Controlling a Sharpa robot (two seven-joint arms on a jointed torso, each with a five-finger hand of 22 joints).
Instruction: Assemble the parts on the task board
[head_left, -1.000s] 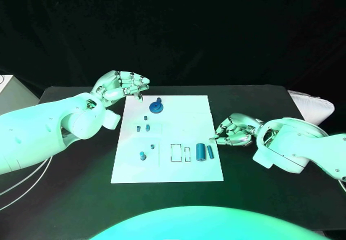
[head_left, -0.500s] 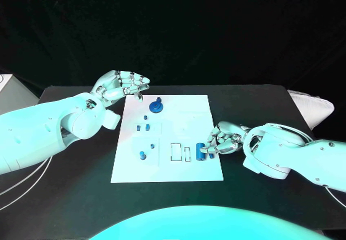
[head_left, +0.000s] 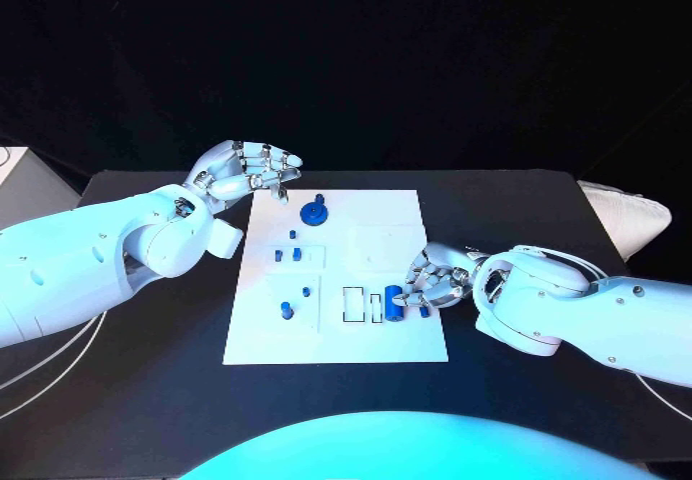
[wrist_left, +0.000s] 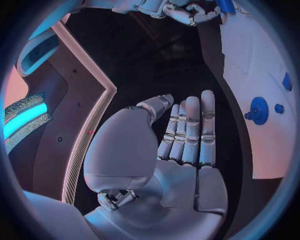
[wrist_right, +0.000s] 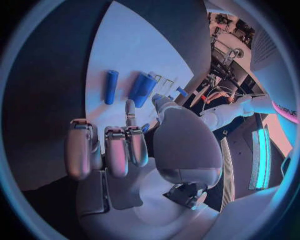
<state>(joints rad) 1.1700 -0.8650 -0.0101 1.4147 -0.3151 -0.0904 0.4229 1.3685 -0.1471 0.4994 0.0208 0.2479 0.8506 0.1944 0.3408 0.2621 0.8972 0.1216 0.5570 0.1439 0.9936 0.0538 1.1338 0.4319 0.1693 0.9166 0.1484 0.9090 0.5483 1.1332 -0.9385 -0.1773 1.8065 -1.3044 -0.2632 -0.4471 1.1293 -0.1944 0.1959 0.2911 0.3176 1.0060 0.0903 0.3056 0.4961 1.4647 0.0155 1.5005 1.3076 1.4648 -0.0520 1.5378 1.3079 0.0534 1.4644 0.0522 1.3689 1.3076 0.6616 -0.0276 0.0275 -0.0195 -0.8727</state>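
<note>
On the middle of the black table (head_left: 159, 400) lies the white board (head_left: 339, 345), with small blue parts scattered over it. Near its far edge sits a round blue gear (head_left: 313, 212) with a small knob just beside it. Further toward the robot stand a few tiny blue pegs (head_left: 291, 253) on the board's left half, and two small blue pieces stand on a pale rectangular plate near the left edge. Toward the board's right edge, beside two thin rectangular outlines, lie a thick blue cylinder (head_left: 392, 303) and a thinner blue cylinder (wrist_right: 110, 86); the right wrist view shows these two lying side by side, apart from each other. The right hand (head_left: 437, 281) hangs over this corner of the board, its fingers curled downward with the fingertips (wrist_right: 130, 111) right at the thick cylinder; whether they touch or grip it I cannot tell, since the hand partly covers it from above. The left hand (head_left: 242, 170) is raised just off the board's far left corner, beside the gear but apart from it. Its fingers (wrist_left: 190, 130) lie straight and close together with the thumb alongside, and nothing is held in them.
</note>
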